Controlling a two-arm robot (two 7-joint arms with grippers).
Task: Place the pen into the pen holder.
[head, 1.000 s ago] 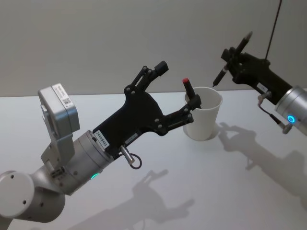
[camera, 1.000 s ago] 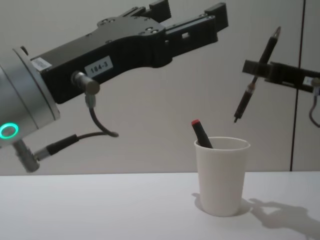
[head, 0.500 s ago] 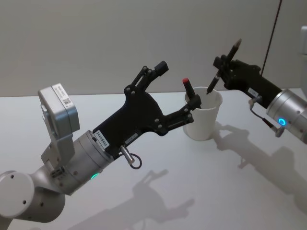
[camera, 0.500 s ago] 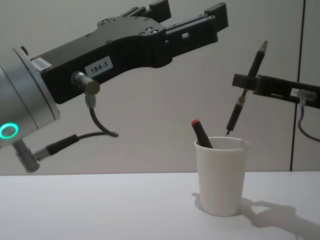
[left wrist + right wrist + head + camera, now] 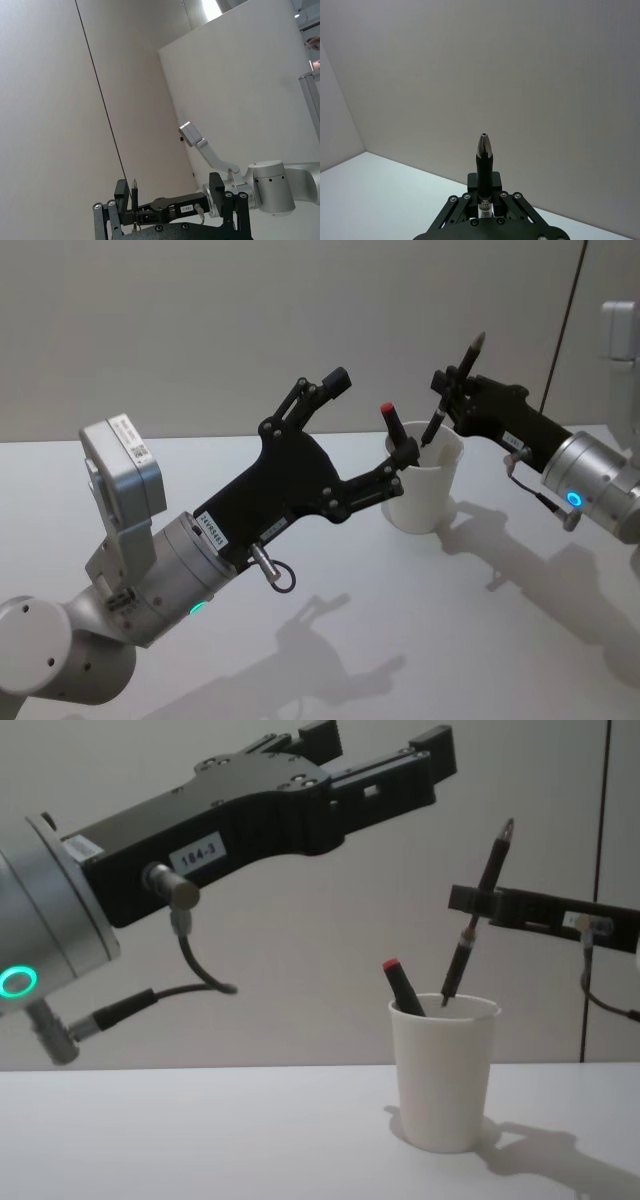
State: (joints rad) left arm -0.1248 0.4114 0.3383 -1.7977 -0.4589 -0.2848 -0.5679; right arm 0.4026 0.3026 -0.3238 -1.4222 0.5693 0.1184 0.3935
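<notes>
Pale grey table (image 5: 330, 640) runs bare around the white paper cup pen holder (image 5: 442, 1075), right of centre. Your right gripper (image 5: 478, 903) clamps the slim black pen (image 5: 474, 920), tip just inside the rim — release tilted and it may tip the cup or strike the red-capped marker (image 5: 402, 988). Left gripper (image 5: 375, 755) hangs upper left, fingers apart, empty.

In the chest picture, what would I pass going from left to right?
The left hand, raised and open → red-tipped pen leaning in the cup → white paper cup → black pen gripped by the right hand.
</notes>
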